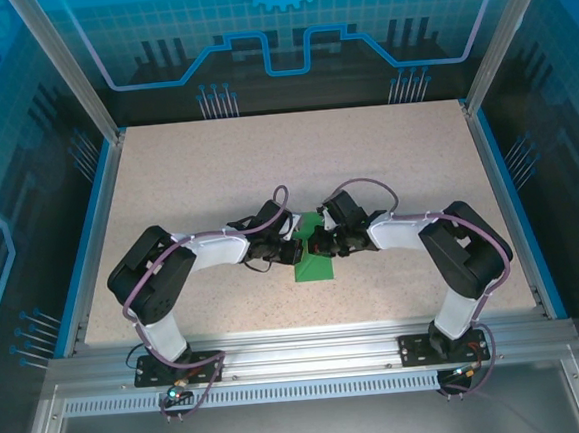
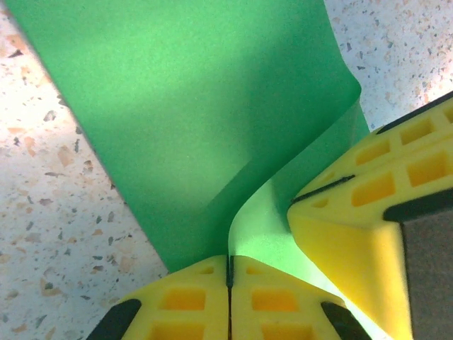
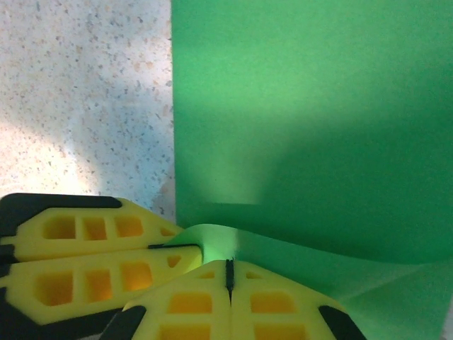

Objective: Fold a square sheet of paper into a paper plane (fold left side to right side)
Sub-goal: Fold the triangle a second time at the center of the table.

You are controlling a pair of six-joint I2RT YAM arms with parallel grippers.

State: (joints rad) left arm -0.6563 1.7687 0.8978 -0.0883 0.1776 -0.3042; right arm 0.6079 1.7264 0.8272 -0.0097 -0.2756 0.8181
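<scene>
Snugly between end effectors [image 2: 229, 263] [image 3: 229, 268] (green paper [image 3: 311, 106])

Top view: left gripper [image 1: 294, 248] and right gripper [image 1: 324, 242] are sitting over the paper [image 1: 314, 268] and hiding its middle. Their fingertips are reading too small to make out.

Wrist views: the paper is running off the top edge in both. Its near part is lying hidden behind the fingers, and the frame side is cropping the opposite gripper beside the paper.

We see the table [image 1: 217, 182] evenly and brightly lit from above — while soft shadows band the green paper [image 3: 311, 177] in slightly hazy wrist close-ups.
</scene>
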